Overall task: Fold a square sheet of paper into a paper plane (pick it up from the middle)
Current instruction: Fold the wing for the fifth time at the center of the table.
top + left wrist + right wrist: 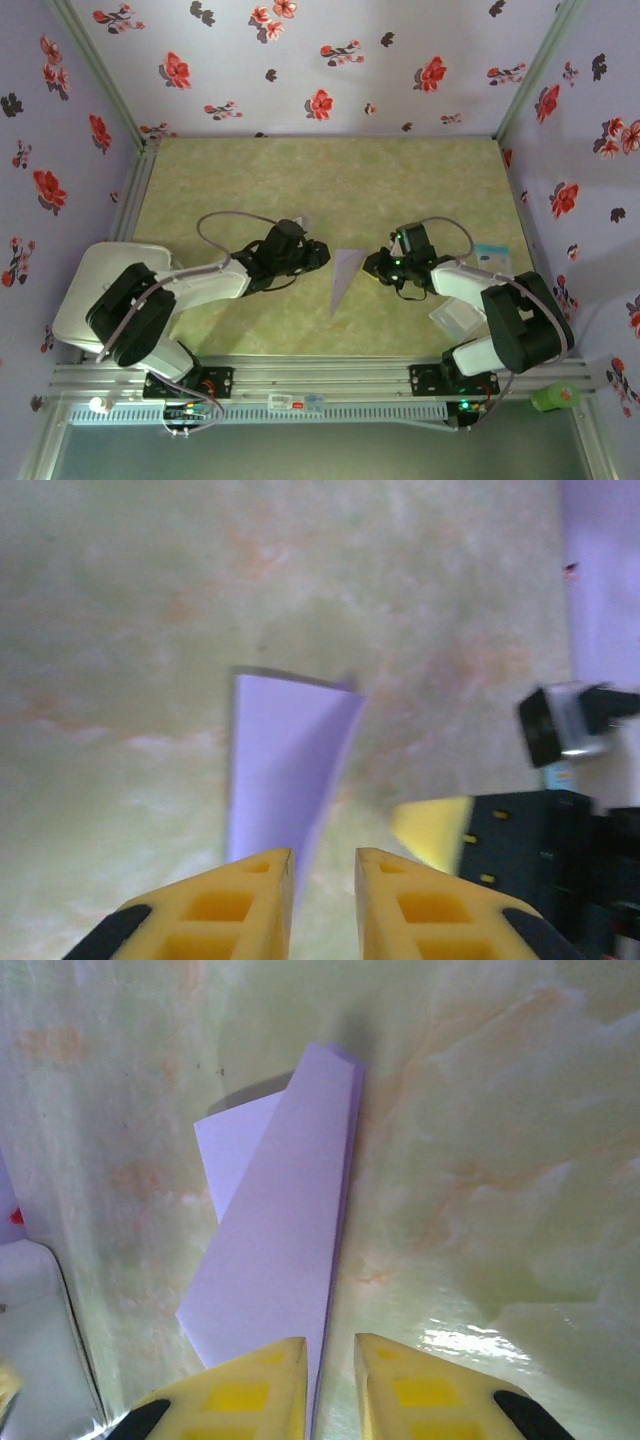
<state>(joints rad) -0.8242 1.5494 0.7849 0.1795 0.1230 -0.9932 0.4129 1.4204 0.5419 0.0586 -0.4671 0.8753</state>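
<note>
The left end effector [323, 858] has its yellow fingers [250, 885] narrowly parted (a strip of desk shows in the gap) and is clamped on nothing. The near end of the paper plane [285, 770] runs under the tip of one finger. The right end effector [330, 1345] stands the same way, slightly open, with green surface visible between its fingers. The plane's long folded edge leads down right to that gap. Whether either fingertip actually touches the paper I cannot tell.

Seen from above, the two end effectors face each other across the plane, each just beside its wide end. The plane lies flat near the middle of the desk [250, 190], with its blunt end toward the back wall and its point toward the arm bases (a slim lavender wedge). Off to the right, a small light-blue card [490, 255] lies beyond the right arm, and a clear plastic square [455, 318] lies close against its forearm.
</note>
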